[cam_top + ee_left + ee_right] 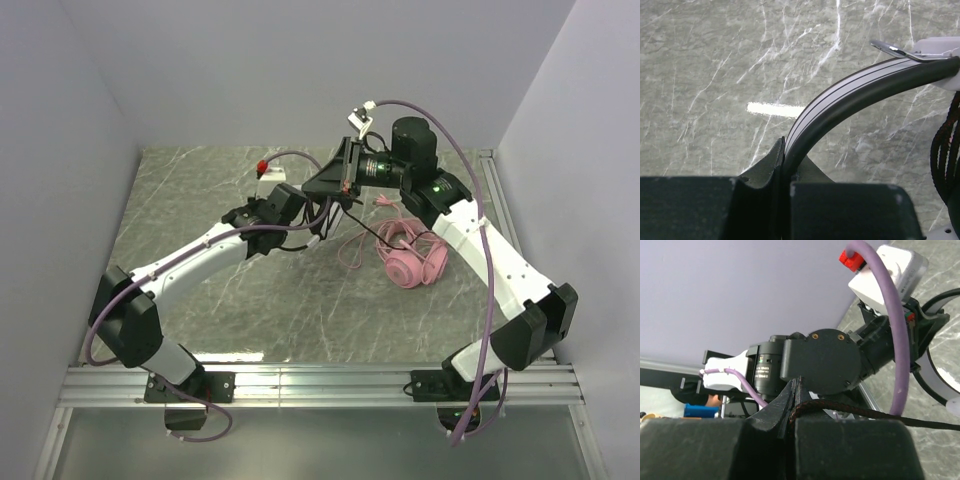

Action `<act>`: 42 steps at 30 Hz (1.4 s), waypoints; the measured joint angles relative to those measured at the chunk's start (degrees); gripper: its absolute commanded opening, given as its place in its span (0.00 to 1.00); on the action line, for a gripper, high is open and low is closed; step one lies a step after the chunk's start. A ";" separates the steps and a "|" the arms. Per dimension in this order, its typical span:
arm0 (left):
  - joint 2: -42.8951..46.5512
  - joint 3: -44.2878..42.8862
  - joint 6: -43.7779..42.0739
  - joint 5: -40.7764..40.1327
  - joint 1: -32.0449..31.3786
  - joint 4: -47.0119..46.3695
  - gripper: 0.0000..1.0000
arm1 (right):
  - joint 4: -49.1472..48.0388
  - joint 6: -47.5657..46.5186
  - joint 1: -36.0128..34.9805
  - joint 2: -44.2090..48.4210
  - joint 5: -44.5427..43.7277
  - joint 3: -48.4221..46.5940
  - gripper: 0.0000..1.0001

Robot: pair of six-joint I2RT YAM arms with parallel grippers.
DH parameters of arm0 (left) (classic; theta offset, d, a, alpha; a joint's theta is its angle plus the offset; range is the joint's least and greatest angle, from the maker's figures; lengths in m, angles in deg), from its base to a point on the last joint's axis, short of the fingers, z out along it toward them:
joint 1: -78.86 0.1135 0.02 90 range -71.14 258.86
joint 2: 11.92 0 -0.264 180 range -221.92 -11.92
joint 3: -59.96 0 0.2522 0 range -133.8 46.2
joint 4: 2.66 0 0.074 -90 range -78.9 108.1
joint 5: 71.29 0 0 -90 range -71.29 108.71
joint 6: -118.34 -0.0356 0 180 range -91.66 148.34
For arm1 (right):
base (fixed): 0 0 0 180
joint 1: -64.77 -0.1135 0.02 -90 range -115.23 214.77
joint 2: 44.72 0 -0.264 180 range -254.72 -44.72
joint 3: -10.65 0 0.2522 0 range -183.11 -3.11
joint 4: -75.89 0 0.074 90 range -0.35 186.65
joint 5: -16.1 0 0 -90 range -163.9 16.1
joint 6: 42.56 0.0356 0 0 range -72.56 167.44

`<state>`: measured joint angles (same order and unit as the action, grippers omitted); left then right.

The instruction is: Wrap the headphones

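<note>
Pinching the headband (855,90), left gripper (785,162) hangs over open table (190,210); right gripper (792,397) nips the black cable (880,415), pink headset (410,260) close by.

loose headset (408,262) lies right of gripped headset (850,95) (on table (200,200))

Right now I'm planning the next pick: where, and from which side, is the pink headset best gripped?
Probably the thin headband of the pink headset, from above. It arches at the far end, slim enough for narrow jaws; the ear cups are bulky, the pink cable sprawls left and the right arm crowds the right.
</note>
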<state>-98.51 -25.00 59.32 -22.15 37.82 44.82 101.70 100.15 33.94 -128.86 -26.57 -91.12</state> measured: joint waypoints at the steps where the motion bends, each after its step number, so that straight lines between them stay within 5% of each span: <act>1: -0.31 -0.46 0.20 -0.09 0.00 0.44 0.00 | 0.00 0.24 -0.11 -0.15 -0.26 -0.31 0.00; 22: -2.60 -3.06 1.44 21.53 10.45 1.29 0.00 | 0.17 -0.07 -6.93 3.43 -3.65 0.37 0.00; 42: -2.38 -3.06 0.09 23.80 11.80 2.75 0.00 | 0.74 -2.80 -17.31 4.22 -7.78 3.02 0.00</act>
<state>-100.89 -28.06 59.41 1.65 49.62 47.57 102.45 97.35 16.63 -124.64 -34.35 -88.11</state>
